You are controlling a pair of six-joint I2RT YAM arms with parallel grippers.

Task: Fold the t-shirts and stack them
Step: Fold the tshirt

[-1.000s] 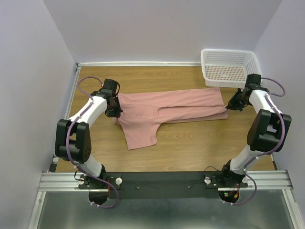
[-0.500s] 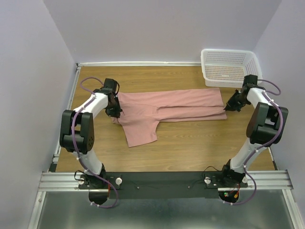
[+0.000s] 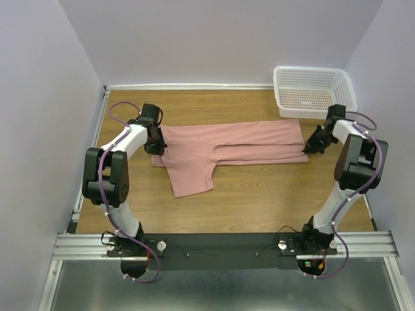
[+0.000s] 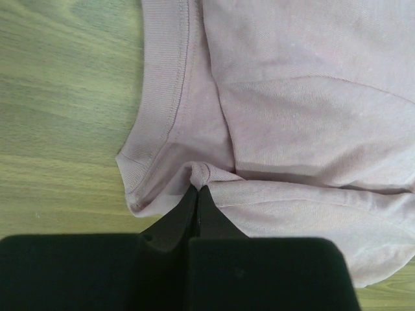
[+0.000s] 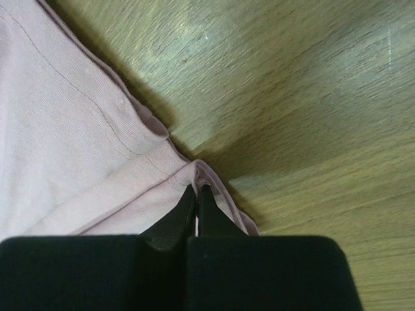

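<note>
A dusty pink t-shirt (image 3: 233,146) lies stretched left to right across the wooden table, folded lengthwise, with one sleeve (image 3: 191,175) hanging toward the near side. My left gripper (image 3: 155,144) is shut on the t-shirt's shoulder beside the ribbed collar (image 4: 159,97), a small pinch of cloth bunched at its tips (image 4: 197,186). My right gripper (image 3: 310,146) is shut on the hem corner (image 5: 194,172) at the shirt's right end, the fabric bunched at its tips (image 5: 197,188).
A white mesh basket (image 3: 314,91) stands at the back right corner, just behind the right arm. Purple walls close in the table on three sides. Bare wood (image 3: 259,201) lies between the shirt and the arm bases.
Both grippers have come down toward the table, carrying the shirt's ends with them. The shirt now lies flatter. Both grips held.
</note>
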